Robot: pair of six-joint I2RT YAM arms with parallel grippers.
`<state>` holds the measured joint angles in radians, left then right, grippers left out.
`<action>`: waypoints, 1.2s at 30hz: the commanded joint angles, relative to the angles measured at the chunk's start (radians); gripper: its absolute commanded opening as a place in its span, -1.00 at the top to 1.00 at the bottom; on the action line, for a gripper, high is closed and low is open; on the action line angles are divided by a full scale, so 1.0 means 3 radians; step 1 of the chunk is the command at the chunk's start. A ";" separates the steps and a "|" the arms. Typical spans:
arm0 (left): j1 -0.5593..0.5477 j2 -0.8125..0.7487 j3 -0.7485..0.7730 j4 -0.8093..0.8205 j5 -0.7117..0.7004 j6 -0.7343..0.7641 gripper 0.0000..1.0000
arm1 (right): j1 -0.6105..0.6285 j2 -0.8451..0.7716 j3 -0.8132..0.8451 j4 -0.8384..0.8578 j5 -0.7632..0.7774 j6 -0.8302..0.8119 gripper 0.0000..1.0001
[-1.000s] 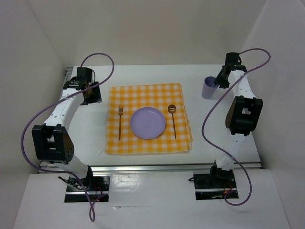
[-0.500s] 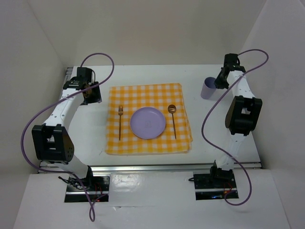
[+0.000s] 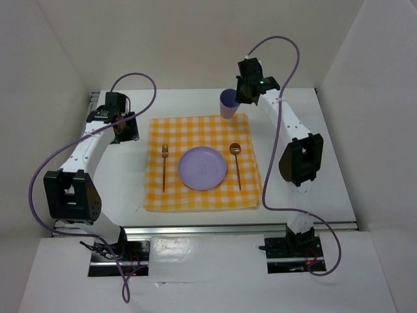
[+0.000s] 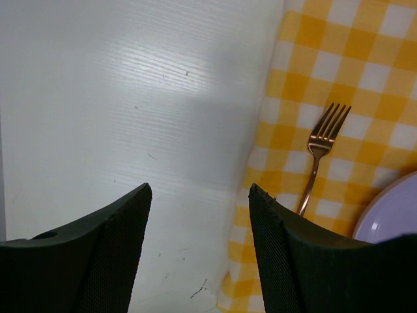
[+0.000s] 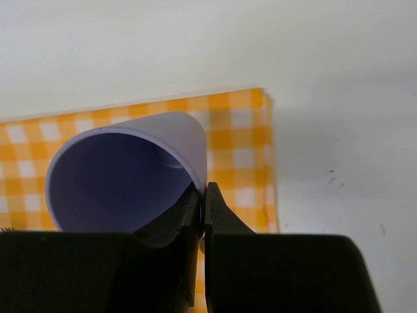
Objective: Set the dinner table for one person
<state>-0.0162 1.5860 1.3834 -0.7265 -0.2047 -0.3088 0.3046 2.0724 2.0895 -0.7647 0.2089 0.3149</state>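
The white table (image 3: 332, 150) filled the floor of the enclosure, its metal rail running along the near edge just in front of the two arm bases. A yellow-and-white checked cloth (image 3: 195, 134) lay flat on the middle of it. At the centre of the cloth sat a lilac plate (image 3: 202, 167), with a copper-coloured fork (image 3: 164, 166) just to its left and a matching spoon (image 3: 236, 163) just to its right. Both lay lengthwise, heads toward the far side, and neither touched the plate.

The right arm reached across to the far edge of the cloth. The right pincer (image 5: 203, 195) was closed on the wall of a lilac cup (image 5: 127, 176), one finger inside the rim and the other outside. In the wrist view the cup's mouth faced the camera, with the cloth's far right corner behind it. From above, the cup (image 3: 228, 103) showed at the cloth's far edge, right of centre. It hung above the table.

The left pincer (image 4: 199, 195) stood with its fingers wide apart and nothing between them. It hung over bare table just beside the cloth's left edge, and the fork (image 4: 319, 156) showed past its right finger.
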 commanded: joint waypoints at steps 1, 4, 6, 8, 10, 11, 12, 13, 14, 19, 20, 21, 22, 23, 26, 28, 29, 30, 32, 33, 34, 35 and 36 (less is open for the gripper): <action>0.0018 -0.0148 -0.0030 0.0105 -0.0023 0.0089 -0.37 | 0.0079 0.0316 0.0336 -0.0181 0.0163 -0.0042 1.00; 0.0018 -0.0178 -0.0061 0.0105 -0.0023 0.0089 -0.37 | 0.0181 0.0394 0.0474 -0.0248 0.0290 -0.0042 1.00; 0.0018 -0.0178 -0.0061 0.0105 -0.0059 0.0089 -0.37 | 0.0181 0.0425 0.0384 -0.0248 0.0291 -0.0042 1.00; 0.0018 -0.0178 -0.0061 0.0105 -0.0059 0.0089 -0.37 | 0.0181 0.0358 0.0281 -0.0208 0.0291 -0.0012 1.00; 0.0018 -0.0148 -0.0061 0.0105 -0.0059 0.0089 -0.37 | 0.0181 0.0358 0.0153 -0.0176 0.0255 -0.0012 1.00; 0.0018 -0.0148 -0.0061 0.0105 -0.0059 0.0089 -0.37 | 0.0181 0.0358 0.0153 -0.0176 0.0255 -0.0012 1.00; 0.0018 -0.0148 -0.0061 0.0105 -0.0059 0.0089 -0.37 | 0.0181 0.0358 0.0107 -0.0176 0.0255 -0.0012 1.00; 0.0018 -0.0117 -0.0061 0.0105 -0.0059 0.0089 -0.37 | 0.0181 0.0388 0.0107 -0.0176 0.0255 -0.0012 1.00; 0.0018 -0.0117 -0.0030 0.0105 -0.0029 0.0089 -0.37 | 0.0181 0.0424 0.0107 -0.0176 0.0255 -0.0012 1.00; 0.0018 -0.0117 -0.0030 0.0105 -0.0029 0.0089 -0.37 | 0.0181 0.0552 0.0142 -0.0207 0.0255 -0.0012 1.00; 0.0018 -0.0117 -0.0030 0.0105 -0.0029 0.0089 -0.37 | 0.0181 0.0552 0.0142 -0.0238 0.0225 -0.0012 0.94; 0.0018 -0.0147 -0.0060 0.0105 -0.0029 0.0089 -0.37 | 0.0181 0.0552 0.0142 -0.0238 0.0224 -0.0012 0.62; 0.0018 -0.0148 -0.0061 0.0105 -0.0029 0.0089 -0.37 | 0.0181 0.0552 0.0142 -0.0238 0.0194 -0.0012 0.46; 0.0018 -0.0148 -0.0061 0.0105 -0.0029 0.0089 -0.37 | 0.0181 0.0552 0.0173 -0.0238 0.0194 -0.0012 0.31; 0.0018 -0.0148 -0.0061 0.0136 -0.0029 0.0089 -0.37 | 0.0181 0.0512 0.0204 -0.0238 0.0163 -0.0012 -0.22; 0.0018 -0.0148 -0.0061 0.0136 -0.0029 0.0089 -0.37 | 0.0151 0.0511 0.0336 -0.0238 0.0132 -0.0012 -0.49; 0.0018 -0.0148 -0.0061 0.0136 -0.0029 0.0089 -0.37 | 0.0150 0.0471 0.0377 -0.0238 0.0132 -0.0012 -0.60; 0.0018 -0.0148 -0.0061 0.0136 -0.0029 0.0089 -0.37 | 0.0150 0.0425 0.0418 -0.0238 0.0102 -0.0012 -0.68; 0.0018 -0.0148 -0.0061 0.0136 -0.0029 0.0089 -0.37 | 0.0115 0.0343 0.0536 -0.0238 0.0101 -0.0042 -0.80; 0.0018 -0.0148 -0.0061 0.0136 -0.0029 0.0119 -0.37 | 0.0115 0.0216 0.0536 -0.0238 0.0101 -0.0042 -0.96; 0.0018 -0.0148 -0.0061 0.0136 -0.0029 0.0119 -0.37 | 0.0084 0.0134 0.0536 -0.0192 0.0101 -0.0042 -1.00; 0.0018 -0.0178 -0.0061 0.0136 -0.0059 0.0119 -0.37 | 0.0084 0.0037 0.0496 -0.0161 0.0101 -0.0042 -1.00; 0.0018 -0.0178 -0.0061 0.0136 -0.0059 0.0119 -0.37 | 0.0033 -0.0182 0.0439 -0.0090 0.0101 -0.0042 -1.00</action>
<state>-0.0162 1.5711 1.3689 -0.7090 -0.2100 -0.2874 0.3450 2.1948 2.1895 -0.8379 0.2386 0.3119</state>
